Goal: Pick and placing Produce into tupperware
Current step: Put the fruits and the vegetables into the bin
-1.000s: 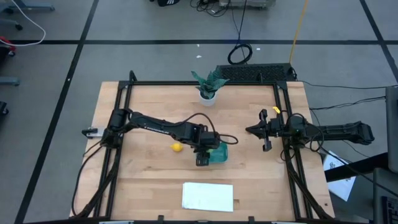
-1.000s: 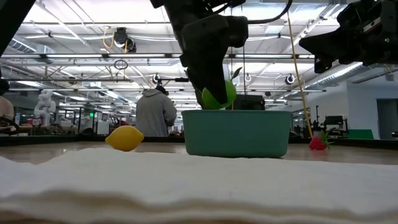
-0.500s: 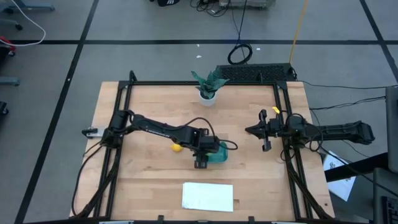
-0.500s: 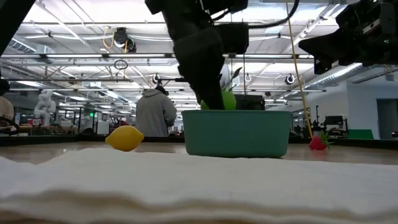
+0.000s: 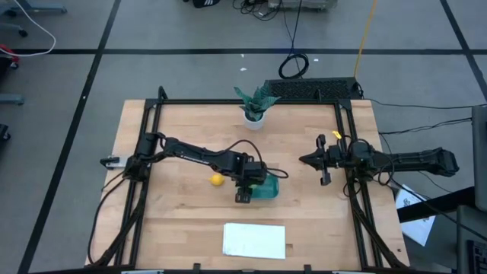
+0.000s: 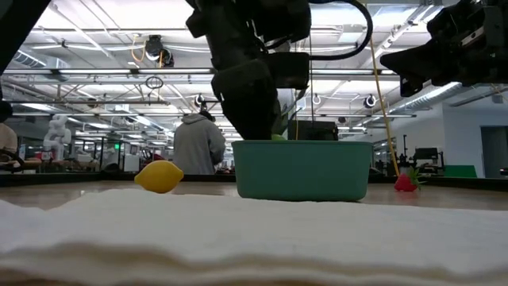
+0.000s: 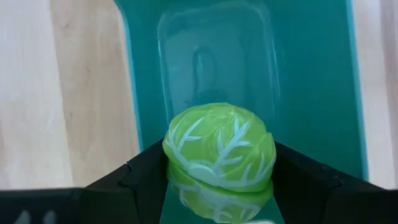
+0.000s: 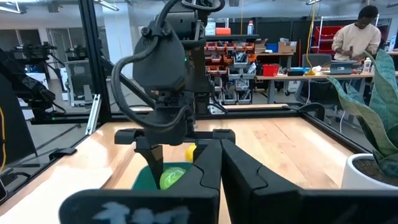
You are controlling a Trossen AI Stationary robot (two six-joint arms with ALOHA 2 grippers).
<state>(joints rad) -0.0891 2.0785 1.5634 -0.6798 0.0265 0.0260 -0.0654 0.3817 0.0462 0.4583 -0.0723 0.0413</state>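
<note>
While reaching down into the teal tub (image 5: 265, 188) at centre frame, left gripper (image 7: 219, 180) clenched on the green cabbage ball (image 7: 219, 146), held inside the walls just above the tub floor. Yellow lemon (image 5: 217, 180) on the wood just left of the tub, apart from it. Small red piece (image 6: 406, 182) far right in the low view, on the table beyond the tub. Right gripper (image 5: 308, 160) hovering at centre right, well apart from the tub, fingers closed on nothing. White sheet (image 5: 254, 240) at lower centre; potted plant (image 5: 254, 105) at upper centre.
</note>
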